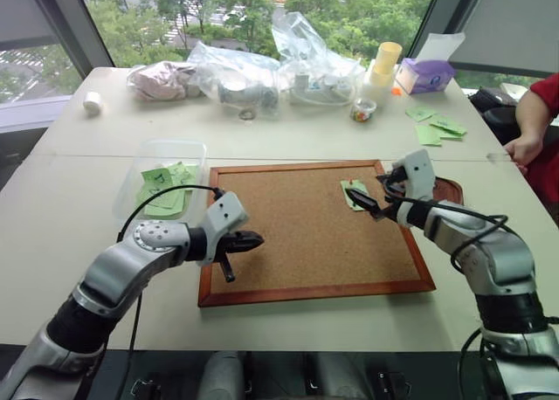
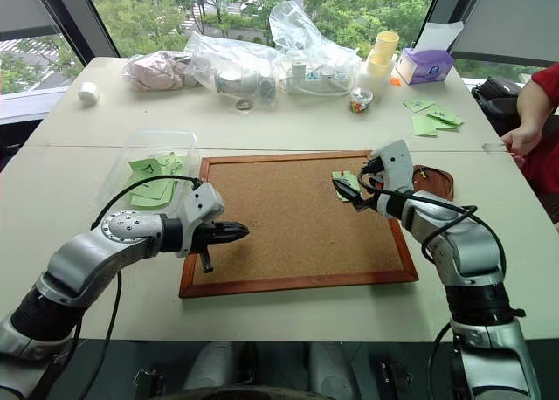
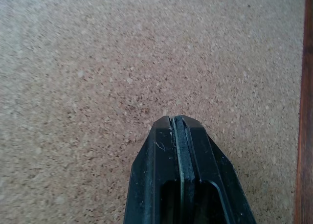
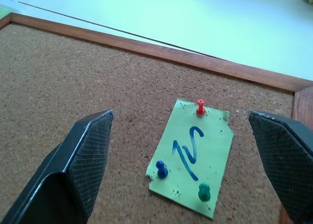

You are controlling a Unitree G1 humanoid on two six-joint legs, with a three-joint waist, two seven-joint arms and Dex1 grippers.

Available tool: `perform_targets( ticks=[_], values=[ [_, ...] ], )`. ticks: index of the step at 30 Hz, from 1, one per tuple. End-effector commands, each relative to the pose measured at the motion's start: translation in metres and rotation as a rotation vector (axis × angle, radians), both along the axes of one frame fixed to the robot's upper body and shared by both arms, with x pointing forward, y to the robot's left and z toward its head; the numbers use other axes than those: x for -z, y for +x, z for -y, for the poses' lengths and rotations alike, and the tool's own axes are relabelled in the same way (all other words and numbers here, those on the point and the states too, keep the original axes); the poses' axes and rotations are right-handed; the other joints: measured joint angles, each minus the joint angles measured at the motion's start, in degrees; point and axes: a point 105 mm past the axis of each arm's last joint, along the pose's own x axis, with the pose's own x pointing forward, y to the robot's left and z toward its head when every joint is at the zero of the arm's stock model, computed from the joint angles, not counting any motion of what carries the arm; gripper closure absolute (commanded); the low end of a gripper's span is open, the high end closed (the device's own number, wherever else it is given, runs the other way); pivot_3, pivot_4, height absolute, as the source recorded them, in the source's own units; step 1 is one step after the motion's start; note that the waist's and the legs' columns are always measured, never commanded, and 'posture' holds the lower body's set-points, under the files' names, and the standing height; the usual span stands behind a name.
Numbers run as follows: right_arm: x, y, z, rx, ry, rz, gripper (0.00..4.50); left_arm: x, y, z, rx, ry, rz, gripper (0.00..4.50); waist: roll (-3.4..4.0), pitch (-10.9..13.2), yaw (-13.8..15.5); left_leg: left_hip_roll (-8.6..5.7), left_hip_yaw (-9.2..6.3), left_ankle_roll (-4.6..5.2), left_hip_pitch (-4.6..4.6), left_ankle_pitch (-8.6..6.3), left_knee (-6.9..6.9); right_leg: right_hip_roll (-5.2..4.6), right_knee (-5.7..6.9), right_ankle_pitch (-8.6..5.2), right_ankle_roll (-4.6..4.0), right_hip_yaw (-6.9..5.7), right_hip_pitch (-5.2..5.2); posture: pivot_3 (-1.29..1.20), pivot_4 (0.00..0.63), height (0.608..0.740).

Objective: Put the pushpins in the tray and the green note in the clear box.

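Observation:
The green note point(image 4: 193, 153), marked with a blue scribble, lies on the corkboard point(image 1: 297, 234) near its far right corner. Three pushpins hold it: a red one point(image 4: 200, 106), a blue one point(image 4: 160, 169) and a green one point(image 4: 204, 191). My right gripper point(image 1: 361, 201) hovers open just over the note, one finger on either side of it in the right wrist view. The dark reddish tray point(image 1: 452, 189) sits right of the board, behind that wrist. Shut and holding nothing, my left gripper point(image 1: 255, 239) is over the board's left part. The clear box point(image 1: 166, 155) holds green notes.
Wrinkled clear bags point(image 1: 262, 68), yellow cups point(image 1: 384, 64), a purple box point(image 1: 425, 74) and a small clear bowl point(image 1: 362, 110) line the table's far side. Loose green notes point(image 1: 437, 127) lie at the back right. A person's hand point(image 1: 522, 147) rests at the right edge.

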Motion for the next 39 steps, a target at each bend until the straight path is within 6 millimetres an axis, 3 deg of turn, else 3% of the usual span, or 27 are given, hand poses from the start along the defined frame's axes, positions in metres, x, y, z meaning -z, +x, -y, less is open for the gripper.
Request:
perform_targets(
  ticks=[1, 9, 19, 22, 29, 39],
  values=[
    [-0.008, 0.012, 0.000, -0.023, -0.024, 0.046, 0.00, 0.003, -0.001, 0.002, 0.035, 0.040, 0.011, 4.47, 0.00, 0.00, 0.03, 0.00, 0.00, 0.00, -0.01, 0.00, 0.00, 0.00, 0.00, 0.00, 0.00, 0.00, 0.00, 0.00, 0.150, 0.735],
    [0.000, 0.042, 0.007, -0.021, -0.071, 0.015, 0.00, 0.017, 0.002, -0.006, -0.015, 0.110, -0.025, 4.47, 0.04, -0.02, 0.00, 0.00, 0.01, 0.00, 0.05, 0.01, 0.03, -0.02, 0.04, 0.01, 0.02, 0.01, 0.06, 0.00, 0.150, 0.735],
    [0.006, 0.051, 0.005, -0.050, -0.096, 0.000, 0.00, 0.020, 0.000, -0.005, -0.054, 0.109, -0.036, 4.47, 0.08, -0.05, 0.00, 0.01, 0.01, -0.01, 0.07, 0.01, 0.03, -0.03, 0.06, 0.01, 0.03, 0.00, 0.07, 0.00, 0.150, 0.735],
    [0.006, 0.053, 0.005, -0.045, -0.092, 0.001, 0.92, 0.020, -0.002, -0.003, -0.050, 0.107, -0.039, 4.50, 0.10, -0.06, 0.05, 0.00, 0.01, -0.02, 0.08, 0.02, 0.04, -0.04, 0.06, 0.02, 0.03, 0.00, 0.09, 0.00, 0.150, 0.735],
    [0.008, 0.053, 0.003, -0.049, -0.078, 0.002, 4.46, 0.021, 0.000, -0.004, -0.055, 0.116, -0.037, 4.50, 0.11, -0.07, 0.02, 0.00, 0.01, -0.02, 0.09, 0.02, 0.04, -0.05, 0.07, 0.02, 0.03, 0.00, 0.11, 0.00, 0.150, 0.735],
    [-0.003, 0.055, 0.009, 0.014, -0.032, 0.084, 4.46, 0.026, -0.003, -0.006, -0.053, 0.129, -0.062, 4.50, 0.12, -0.07, -0.12, 0.00, 0.01, -0.04, 0.11, 0.03, 0.04, -0.04, 0.08, 0.02, 0.03, 0.00, 0.12, 0.00, 0.150, 0.735]
  ],
)
